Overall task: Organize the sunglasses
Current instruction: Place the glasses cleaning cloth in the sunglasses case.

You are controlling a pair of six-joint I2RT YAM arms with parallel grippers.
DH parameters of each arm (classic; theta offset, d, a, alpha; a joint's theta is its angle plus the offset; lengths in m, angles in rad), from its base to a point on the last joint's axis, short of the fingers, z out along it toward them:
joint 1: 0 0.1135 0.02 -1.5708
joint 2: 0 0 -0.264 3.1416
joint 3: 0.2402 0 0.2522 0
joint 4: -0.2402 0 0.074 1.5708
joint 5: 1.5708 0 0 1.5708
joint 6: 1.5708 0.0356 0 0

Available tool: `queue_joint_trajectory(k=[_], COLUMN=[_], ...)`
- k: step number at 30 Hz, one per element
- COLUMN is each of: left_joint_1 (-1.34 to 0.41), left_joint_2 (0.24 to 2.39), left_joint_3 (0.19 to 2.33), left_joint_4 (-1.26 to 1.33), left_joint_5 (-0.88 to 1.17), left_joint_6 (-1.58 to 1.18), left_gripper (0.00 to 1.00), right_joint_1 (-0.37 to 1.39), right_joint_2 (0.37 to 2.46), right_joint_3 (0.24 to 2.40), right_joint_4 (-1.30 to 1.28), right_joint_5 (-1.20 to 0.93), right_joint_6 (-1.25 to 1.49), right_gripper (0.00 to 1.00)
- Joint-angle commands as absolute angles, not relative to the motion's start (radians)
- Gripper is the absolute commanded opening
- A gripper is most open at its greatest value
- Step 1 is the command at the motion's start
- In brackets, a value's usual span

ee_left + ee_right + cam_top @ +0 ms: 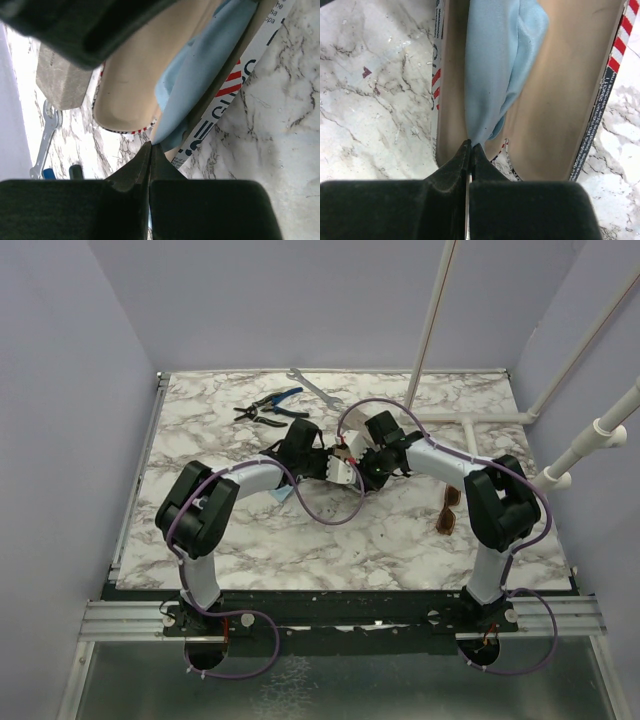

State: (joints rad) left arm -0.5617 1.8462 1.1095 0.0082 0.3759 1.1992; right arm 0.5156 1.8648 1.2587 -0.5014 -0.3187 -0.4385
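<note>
Pinching the soft light blue cloth (492,70), my left gripper (151,146) and right gripper (471,146) sat clamped on it over the beige-lined case (555,105). I saw the amber-lensed, brown-framed sunglasses (449,510) lying beside my right arm (503,508).

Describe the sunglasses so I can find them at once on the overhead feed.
Look at the marble table's right side, just left of the right arm. The sunglasses lie there alone. Amber-brown lenses and a thin dark frame set them apart from the metal tools.
</note>
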Motion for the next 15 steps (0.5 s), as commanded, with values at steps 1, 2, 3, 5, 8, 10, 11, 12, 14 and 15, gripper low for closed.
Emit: queue_joint_trajectory(k=[1,2,3,5,8,10,11,12,14,15], left_joint_1=[-0.554,-0.554,-0.554,-0.554,-0.554,-0.554,-0.554,-0.554,-0.554,-0.554], left_joint_2=[1.864,1.868,1.870,1.873,1.873,1.874,1.877,1.879,1.885,1.886], left_joint_3=[1.088,1.086,1.083,1.078,1.071,1.062,1.058,1.056,1.054,1.054], left_joint_4=[-0.026,-0.027,-0.027,-0.037,-0.065,-0.075,-0.076,-0.076,-0.075,-0.076], left_joint_5=[0.413,0.415,0.415,0.411,0.401,0.398,0.398,0.399,0.403,0.405], left_joint_6=[1.247,1.255,1.264,1.280,1.308,1.326,1.331,1.335,1.341,1.343], left_gripper=[0.00,0.00,0.00,0.00,0.00,0.00,0.00,0.00,0.00,0.00], right_joint_1=[0.511,0.511,0.511,0.511,0.511,0.511,0.511,0.511,0.511,0.511], right_joint_2=[1.868,1.867,1.868,1.871,1.872,1.875,1.876,1.877,1.879,1.878], right_joint_3=[1.282,1.283,1.284,1.280,1.279,1.283,1.286,1.290,1.296,1.299], right_joint_4=[-0.556,-0.561,-0.565,-0.566,-0.563,-0.563,-0.563,-0.565,-0.574,-0.578], right_joint_5=[-0.380,-0.392,-0.402,-0.414,-0.421,-0.425,-0.426,-0.426,-0.431,-0.430], right_joint_6=[-0.441,-0.442,-0.444,-0.443,-0.438,-0.437,-0.438,-0.439,-0.441,-0.442], right_gripper=[0.00,0.01,0.01,0.00,0.01,0.03,0.05,0.06,0.10,0.12])
